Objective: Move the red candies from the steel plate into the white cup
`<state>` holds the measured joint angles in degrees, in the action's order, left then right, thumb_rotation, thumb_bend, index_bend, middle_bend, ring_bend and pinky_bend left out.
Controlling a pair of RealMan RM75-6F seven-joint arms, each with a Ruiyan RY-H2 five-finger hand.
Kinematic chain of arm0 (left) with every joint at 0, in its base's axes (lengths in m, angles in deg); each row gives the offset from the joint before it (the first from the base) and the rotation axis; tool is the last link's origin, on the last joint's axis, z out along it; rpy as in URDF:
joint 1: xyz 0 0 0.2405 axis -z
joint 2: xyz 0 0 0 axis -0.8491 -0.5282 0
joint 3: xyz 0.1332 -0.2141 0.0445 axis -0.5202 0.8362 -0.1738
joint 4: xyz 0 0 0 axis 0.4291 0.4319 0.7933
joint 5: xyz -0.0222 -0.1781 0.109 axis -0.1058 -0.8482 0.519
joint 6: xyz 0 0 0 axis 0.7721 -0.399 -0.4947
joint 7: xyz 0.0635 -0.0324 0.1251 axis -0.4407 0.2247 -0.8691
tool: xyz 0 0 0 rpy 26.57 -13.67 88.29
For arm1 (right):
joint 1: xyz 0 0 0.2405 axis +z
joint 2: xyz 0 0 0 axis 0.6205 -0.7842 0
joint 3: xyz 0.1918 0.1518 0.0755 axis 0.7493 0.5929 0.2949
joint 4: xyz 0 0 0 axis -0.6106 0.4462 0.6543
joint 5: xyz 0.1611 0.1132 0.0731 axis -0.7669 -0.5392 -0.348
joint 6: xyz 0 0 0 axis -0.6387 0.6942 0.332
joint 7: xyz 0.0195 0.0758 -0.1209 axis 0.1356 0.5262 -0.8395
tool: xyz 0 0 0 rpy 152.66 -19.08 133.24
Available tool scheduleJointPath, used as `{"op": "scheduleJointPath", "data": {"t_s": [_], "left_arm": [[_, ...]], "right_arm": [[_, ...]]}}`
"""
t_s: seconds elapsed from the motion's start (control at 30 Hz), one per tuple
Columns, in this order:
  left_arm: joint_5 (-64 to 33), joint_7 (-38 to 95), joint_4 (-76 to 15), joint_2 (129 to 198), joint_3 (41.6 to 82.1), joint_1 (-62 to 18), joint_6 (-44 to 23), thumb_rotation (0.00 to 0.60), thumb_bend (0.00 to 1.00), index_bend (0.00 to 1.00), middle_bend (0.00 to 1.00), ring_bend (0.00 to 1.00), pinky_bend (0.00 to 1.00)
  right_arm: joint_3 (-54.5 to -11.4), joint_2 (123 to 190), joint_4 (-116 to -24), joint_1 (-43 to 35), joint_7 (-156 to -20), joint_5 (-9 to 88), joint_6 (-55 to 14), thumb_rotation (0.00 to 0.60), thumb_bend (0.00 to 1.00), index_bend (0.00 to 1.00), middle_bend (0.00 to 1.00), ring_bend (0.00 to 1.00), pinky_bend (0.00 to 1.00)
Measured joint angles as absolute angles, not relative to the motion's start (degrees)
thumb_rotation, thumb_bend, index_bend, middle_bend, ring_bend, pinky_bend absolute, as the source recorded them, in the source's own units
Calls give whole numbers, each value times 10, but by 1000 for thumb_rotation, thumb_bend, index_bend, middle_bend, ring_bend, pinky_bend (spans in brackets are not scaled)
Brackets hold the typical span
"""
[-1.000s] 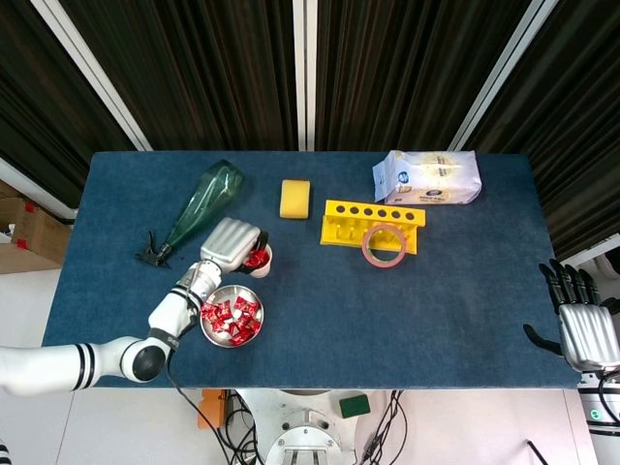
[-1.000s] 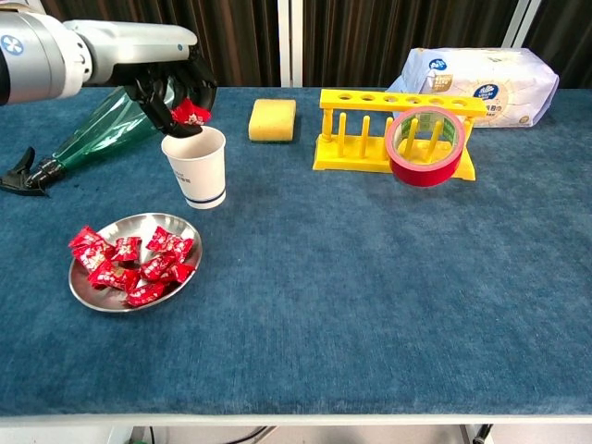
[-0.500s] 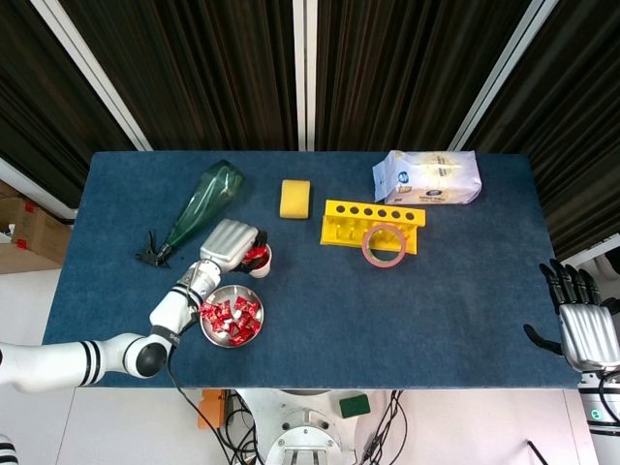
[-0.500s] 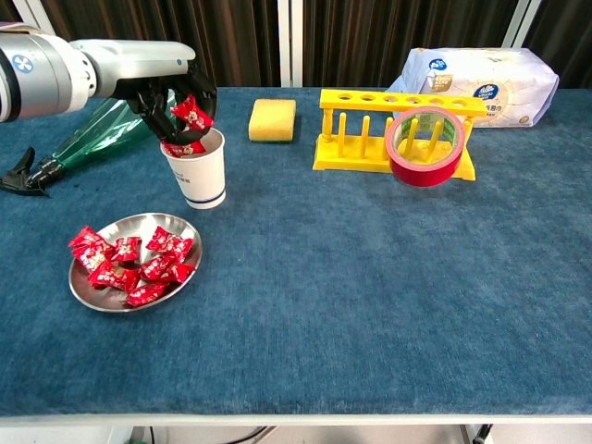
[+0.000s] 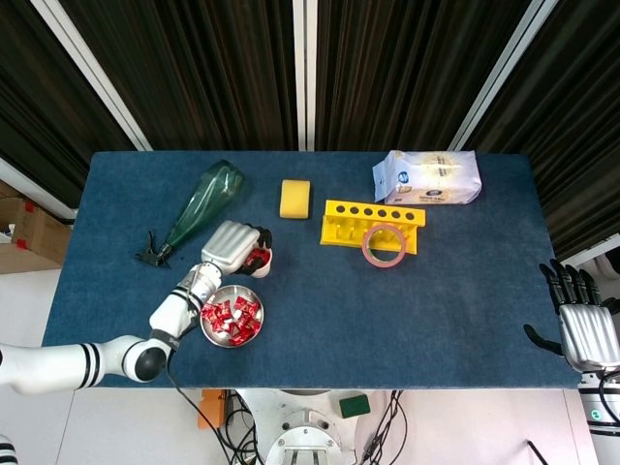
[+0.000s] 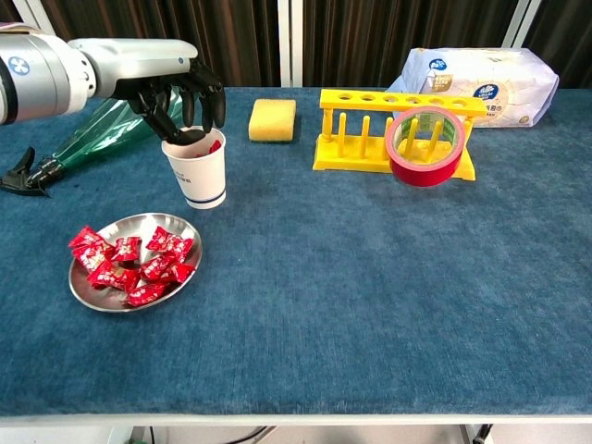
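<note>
Bench (image 6: 370, 305): blue cloth top carrying everything; the white cup serves as the landmark.
White bag (image 6: 481, 74): lies far right of and behind the white cup, at the back edge.
Green bottle (image 5: 199, 208): lies on its side just left of and behind the white cup, its black spray head pointing away from it.
Yellow rack (image 6: 370, 125): stands to the right of the white cup, with a red tape roll (image 6: 424, 146) leaning on its front.
Left hand (image 6: 180, 92): hovers directly above the white cup, fingers (image 6: 215, 106) spread and pointing down over the rim, holding nothing.
Right hand (image 5: 581, 325): well to the right of the white cup, off the bench edge, fingers straight and apart, empty.
Steel plate (image 6: 92, 296): sits just in front of and left of the white cup, apart from it.
Yellow sponge (image 6: 273, 119): lies right of and behind the white cup.
White cup (image 6: 195, 176): upright, red showing inside at the rim.
Red candies (image 6: 134, 259): most are piled on the steel plate.
</note>
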<state>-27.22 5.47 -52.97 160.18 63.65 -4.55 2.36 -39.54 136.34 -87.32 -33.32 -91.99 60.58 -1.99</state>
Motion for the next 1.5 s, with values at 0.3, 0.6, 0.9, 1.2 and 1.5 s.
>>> {"op": "scheduleJointPath", "data": {"t_s": [0.3, 0.6, 0.9, 1.2, 1.5], "left_arm": [[-196, 29, -628, 1548, 612, -85, -61, 600, 337, 397, 406, 392, 573], [-134, -28, -722, 1474, 509, -149, -86, 600, 219, 371, 398, 387, 549], [-87, -41, -707, 1492, 465, -172, -48, 562, 178, 163, 196, 184, 414], [-75, -66, -653, 1548, 472, -175, -38, 536, 178, 141, 163, 150, 404], [-138, -129, -654, 1549, 476, -163, -21, 539, 179, 159, 171, 152, 405]], "right_arm": [[-395, 1365, -873, -332, -923, 604, -22, 600, 199, 0, 0, 0, 0], [-396, 1368, -876, -333, -934, 605, -20, 600, 198, 0, 0, 0, 0], [-397, 1370, -877, -333, -937, 606, -21, 600, 197, 0, 0, 0, 0], [-397, 1366, -877, -334, -927, 607, -18, 600, 198, 0, 0, 0, 0], [-397, 1364, -877, -332, -928, 605, -25, 600, 198, 0, 0, 0, 0]]}}
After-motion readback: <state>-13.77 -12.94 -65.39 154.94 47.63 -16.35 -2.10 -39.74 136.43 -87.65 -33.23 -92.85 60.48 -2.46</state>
